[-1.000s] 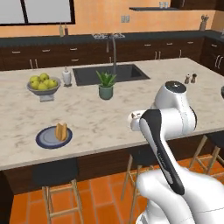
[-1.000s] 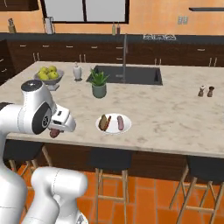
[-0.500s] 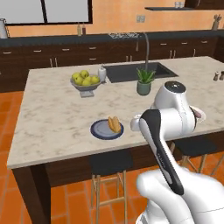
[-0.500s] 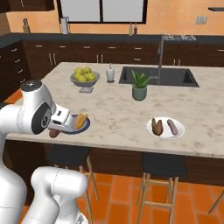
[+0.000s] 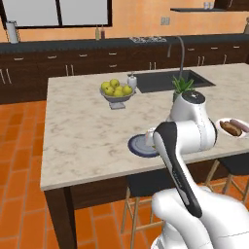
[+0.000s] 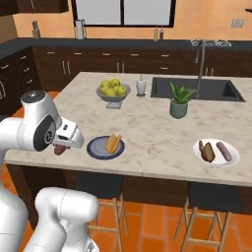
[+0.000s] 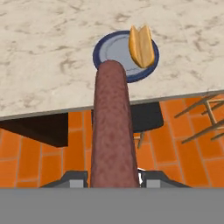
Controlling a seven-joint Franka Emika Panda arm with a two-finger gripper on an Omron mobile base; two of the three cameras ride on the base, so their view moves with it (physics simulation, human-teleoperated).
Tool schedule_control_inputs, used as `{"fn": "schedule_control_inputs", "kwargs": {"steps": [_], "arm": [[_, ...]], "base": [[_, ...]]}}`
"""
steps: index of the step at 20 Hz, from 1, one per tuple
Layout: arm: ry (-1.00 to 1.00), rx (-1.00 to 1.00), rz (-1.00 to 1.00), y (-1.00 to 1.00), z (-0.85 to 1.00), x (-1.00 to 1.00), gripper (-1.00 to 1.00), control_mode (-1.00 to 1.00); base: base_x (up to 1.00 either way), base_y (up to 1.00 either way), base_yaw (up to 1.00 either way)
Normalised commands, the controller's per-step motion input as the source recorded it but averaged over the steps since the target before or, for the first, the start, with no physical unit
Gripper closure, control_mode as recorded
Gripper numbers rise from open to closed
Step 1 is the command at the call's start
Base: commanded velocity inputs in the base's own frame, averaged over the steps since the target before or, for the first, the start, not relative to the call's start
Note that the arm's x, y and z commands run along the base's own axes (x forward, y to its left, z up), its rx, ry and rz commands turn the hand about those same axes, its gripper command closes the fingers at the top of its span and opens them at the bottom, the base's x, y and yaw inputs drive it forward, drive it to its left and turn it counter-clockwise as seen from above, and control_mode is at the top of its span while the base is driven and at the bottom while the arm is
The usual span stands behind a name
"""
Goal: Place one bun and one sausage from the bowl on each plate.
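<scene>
A sausage (image 7: 111,127) is clamped between the fingers, short of the bench (image 7: 39,52) edge. The dark blue plate (image 6: 98,150) carries a bun (image 6: 113,142) only — the white plate (image 6: 216,160) is judged complete — one placement left.

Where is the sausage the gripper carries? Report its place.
In the hand view the sausage is clamped in the gripper, short of the counter edge and pointing at the dark blue plate that holds a bun.

You get flat, even, bright rendered light with faint soft shadows; the sausage (image 7: 111,127) nearest the gripper (image 7: 112,177) looks slightly blurred.
</scene>
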Motion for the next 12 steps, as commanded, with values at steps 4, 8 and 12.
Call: {"fn": "schedule_control_inputs", "kwargs": {"steps": [4, 8, 12], "arm": [[0.0, 0.0, 0.0, 0.0, 0.0, 0.0, 1.0, 1.0], [0.0, 0.0, 0.0, 0.0, 0.0, 0.0, 1.0, 1.0], [0.0, 0.0, 0.0, 0.08, -0.02, 0.24, 1.0, -1.0]], "base": [[0.56, 0.1, 0.0], [0.49, 0.18, 0.0], [0.23, 0.04, 0.0]]}}
